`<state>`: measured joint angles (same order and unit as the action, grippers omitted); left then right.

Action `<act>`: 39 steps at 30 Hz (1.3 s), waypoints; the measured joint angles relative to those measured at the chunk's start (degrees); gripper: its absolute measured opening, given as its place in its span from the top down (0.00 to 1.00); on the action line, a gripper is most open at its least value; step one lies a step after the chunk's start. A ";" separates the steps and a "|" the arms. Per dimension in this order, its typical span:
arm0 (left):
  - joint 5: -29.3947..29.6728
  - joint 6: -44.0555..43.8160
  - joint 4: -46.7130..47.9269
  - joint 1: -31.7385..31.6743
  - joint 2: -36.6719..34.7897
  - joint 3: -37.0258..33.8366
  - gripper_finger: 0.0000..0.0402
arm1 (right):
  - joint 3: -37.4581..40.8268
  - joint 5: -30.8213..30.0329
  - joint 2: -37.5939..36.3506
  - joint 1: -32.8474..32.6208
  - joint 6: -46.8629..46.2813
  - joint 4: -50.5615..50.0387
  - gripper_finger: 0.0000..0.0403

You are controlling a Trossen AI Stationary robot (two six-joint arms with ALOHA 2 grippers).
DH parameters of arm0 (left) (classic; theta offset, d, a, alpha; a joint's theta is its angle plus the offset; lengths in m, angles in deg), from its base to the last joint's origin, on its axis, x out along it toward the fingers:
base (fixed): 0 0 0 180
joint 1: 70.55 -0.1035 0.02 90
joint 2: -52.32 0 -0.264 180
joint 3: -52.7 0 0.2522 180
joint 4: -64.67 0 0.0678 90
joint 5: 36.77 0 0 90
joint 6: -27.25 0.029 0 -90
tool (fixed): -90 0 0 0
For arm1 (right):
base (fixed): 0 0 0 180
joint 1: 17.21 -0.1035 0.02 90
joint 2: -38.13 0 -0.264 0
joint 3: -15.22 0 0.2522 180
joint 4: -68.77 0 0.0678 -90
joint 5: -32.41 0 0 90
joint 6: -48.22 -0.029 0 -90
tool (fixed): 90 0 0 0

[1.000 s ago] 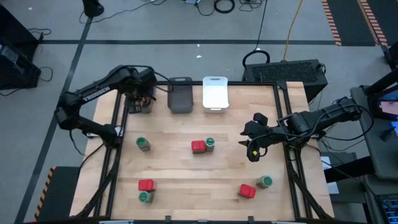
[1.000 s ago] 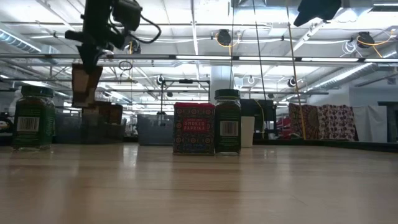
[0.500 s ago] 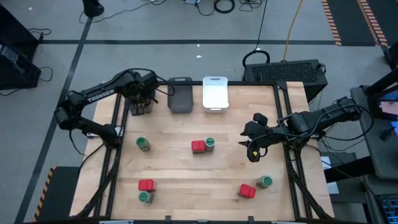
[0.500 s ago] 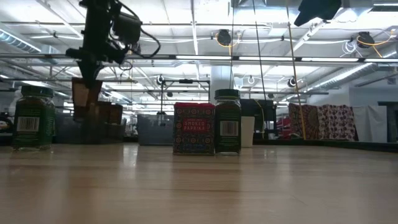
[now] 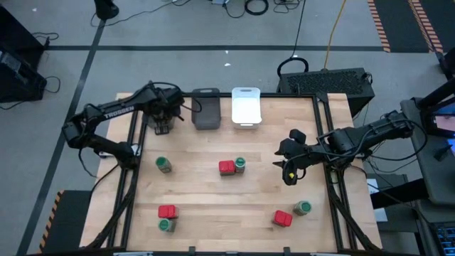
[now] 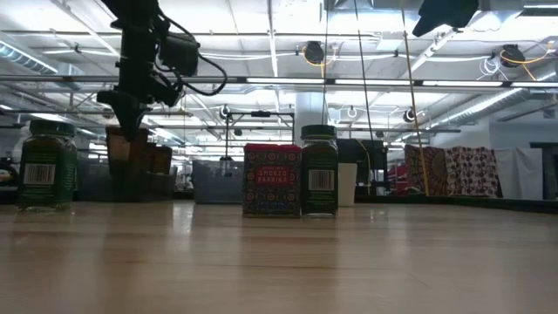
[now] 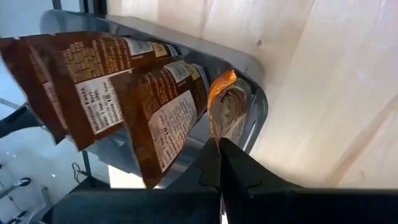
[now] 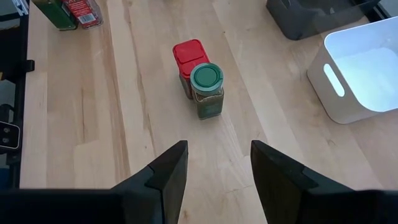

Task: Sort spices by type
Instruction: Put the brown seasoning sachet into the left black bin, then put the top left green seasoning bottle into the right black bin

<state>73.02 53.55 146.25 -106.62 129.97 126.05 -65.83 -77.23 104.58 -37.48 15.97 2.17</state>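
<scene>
My left gripper [image 6: 131,118] is over the far-left dark grey bin [image 7: 256,99], shut on a flat brown packet [image 6: 127,148] that hangs into the bin beside three other brown packets [image 7: 165,106]. My right gripper [image 5: 287,169] hovers open over the table's right side, holding nothing. A red tin [image 8: 188,57] and a green-lidded jar [image 8: 206,81] stand together at mid-table, ahead of it. More jars and tins stand on the table: a lone jar [image 5: 164,165], one pair [image 5: 167,217] near left and another pair [image 5: 291,213] near right. My left gripper pinches the brown packet's top edge [image 7: 219,134] between its two fingers, coming from above and pointing steeply down. The packet hangs below the fingers, upright, its lower part inside the bin next to the other packets. Whether its bottom rests on the bin floor is hidden.
A second dark grey bin [image 5: 206,108] and a white bin [image 5: 246,105] stand side by side at the far edge, right of the left arm. Bare wood lies between the groups of spices at mid-table.
My left gripper has gone down with the brown packet, still shut on it. The packet, hanging above the bin a second ago, now reaches down into it among the other packets.
</scene>
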 joint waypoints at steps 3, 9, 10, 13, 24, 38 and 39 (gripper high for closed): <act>0.00 -0.02 -1.17 -0.13 0.00 -1.41 1.00 | 0.00 0.00 0.00 0.00 -0.04 0.00 0.60; 0.07 -0.07 -4.18 -0.73 0.02 -2.16 1.00 | 0.00 0.00 0.00 0.00 -0.01 0.01 0.60; 0.07 -0.24 -4.59 -0.95 0.02 -2.17 1.00 | 0.00 0.00 0.00 0.00 0.00 0.02 0.60; 0.22 -0.25 -5.94 -1.56 0.20 -2.16 1.00 | 0.00 0.00 0.00 0.00 -0.04 0.02 0.60; 0.58 -0.31 -5.87 -1.95 2.38 -2.16 0.88 | 0.00 0.13 0.00 -0.09 -0.70 0.04 0.60; 0.69 -0.44 -2.12 -1.23 2.05 2.10 0.61 | 0.00 0.07 0.00 -0.09 1.25 -0.13 0.60; 0.69 -0.44 -1.55 -1.22 2.05 3.20 0.59 | 0.00 0.04 0.00 -0.09 1.34 -0.13 0.60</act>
<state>73.70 53.11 144.70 -107.85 132.02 129.25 -65.83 -77.18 104.58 -37.57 17.32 2.04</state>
